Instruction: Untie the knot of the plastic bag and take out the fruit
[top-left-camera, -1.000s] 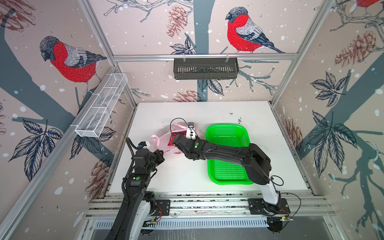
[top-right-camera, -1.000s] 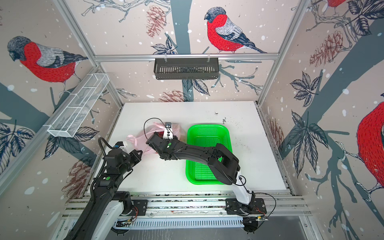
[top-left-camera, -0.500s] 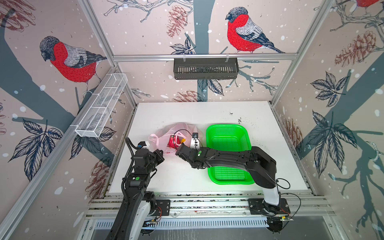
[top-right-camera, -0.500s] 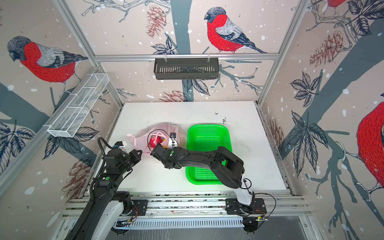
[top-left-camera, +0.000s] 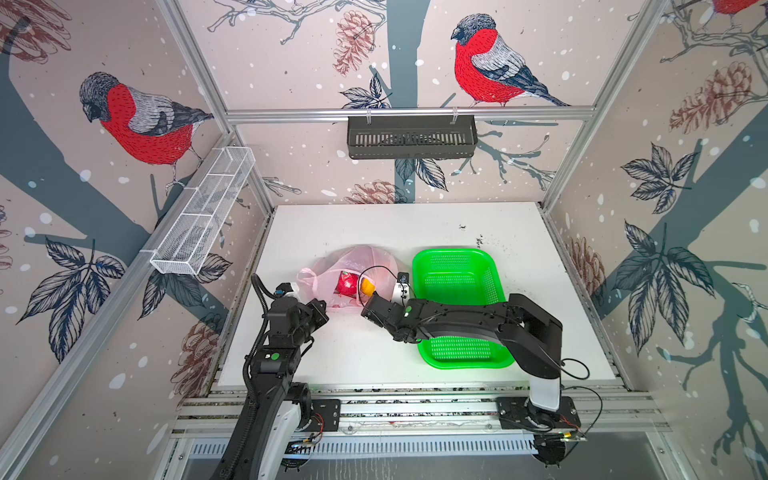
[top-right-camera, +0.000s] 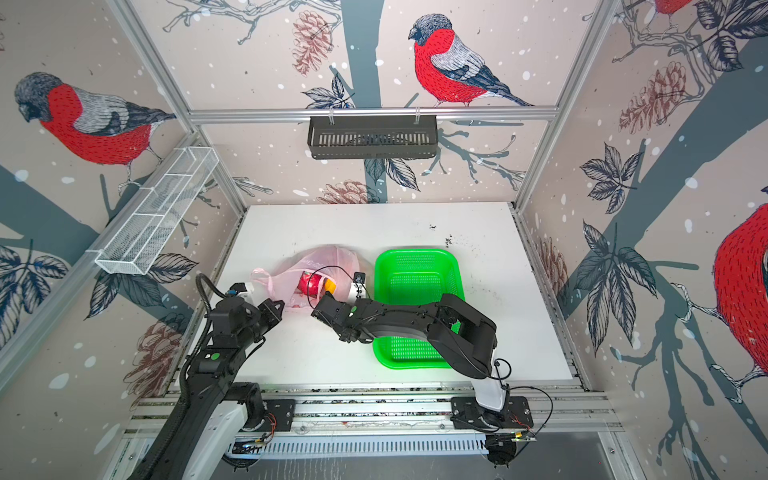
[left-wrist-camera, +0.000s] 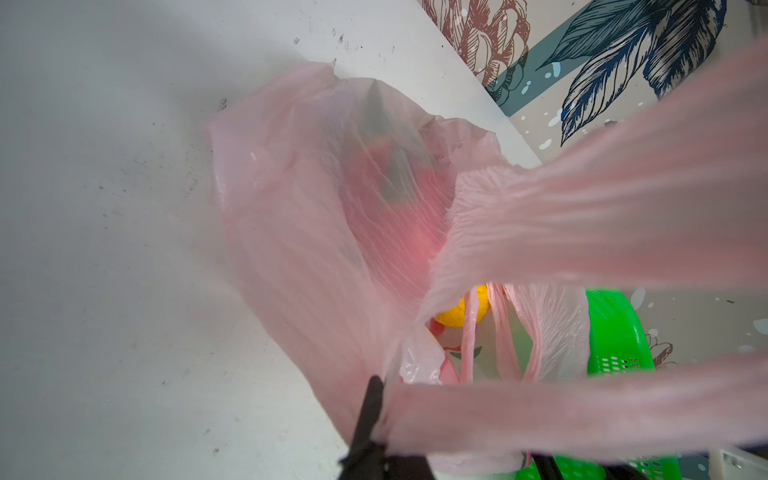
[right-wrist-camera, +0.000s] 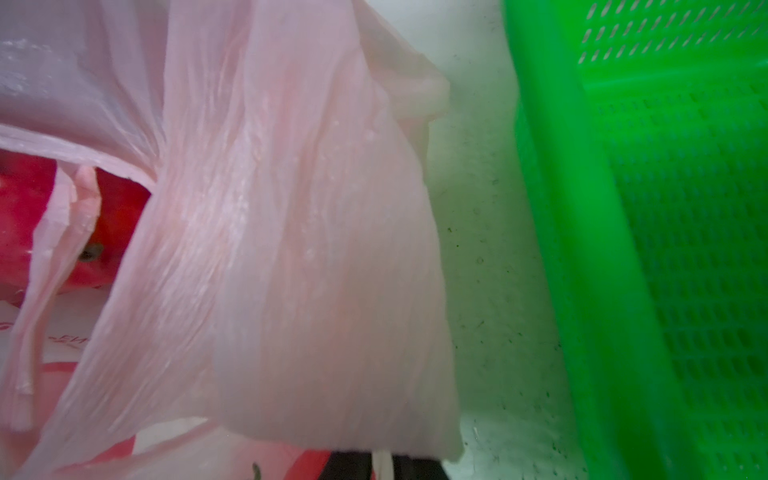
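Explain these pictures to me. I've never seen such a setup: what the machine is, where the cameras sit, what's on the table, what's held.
Two black robot arms work at a white table. The two wide pictures come from two overhead cameras; the close-ups from cameras on the arms' wrists. On the table lie a pink plastic bag and a green basket. Inside the bag show a red dragon fruit and an orange-yellow fruit. The left gripper pinches the bag's plastic.
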